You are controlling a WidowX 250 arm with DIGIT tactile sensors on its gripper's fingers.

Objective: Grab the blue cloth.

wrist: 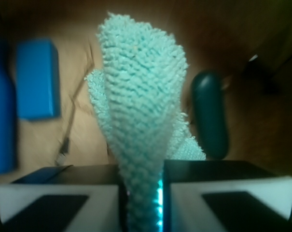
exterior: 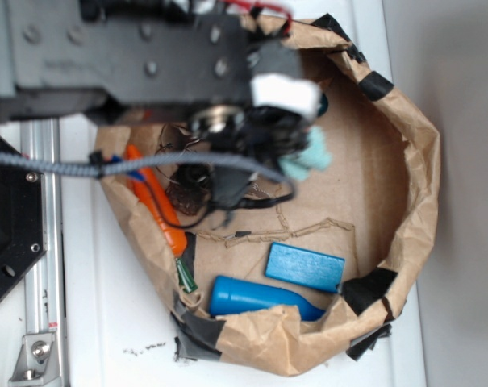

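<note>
Hand (wrist: pixel 142 193) pinches blue cloth (wrist: pixel 143 111), its length pointing straight outward.

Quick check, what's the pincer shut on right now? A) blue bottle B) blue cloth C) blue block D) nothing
B: in the wrist view the blue cloth is pinched between the closed pincer pads, while the blue block and blue bottle lie apart on the paper.

No readable text, label, brand, number or sign in either view. Small dark specks on white desk (exterior: pixel 106 322) near crumpled brown paper basin (exterior: pixel 417 161): too small to tell if writing. Hard blue rectangular block (exterior: pixel 305 267) and blue bottle (exterior: pixel 256 296): plain faces, no print visible.
</note>
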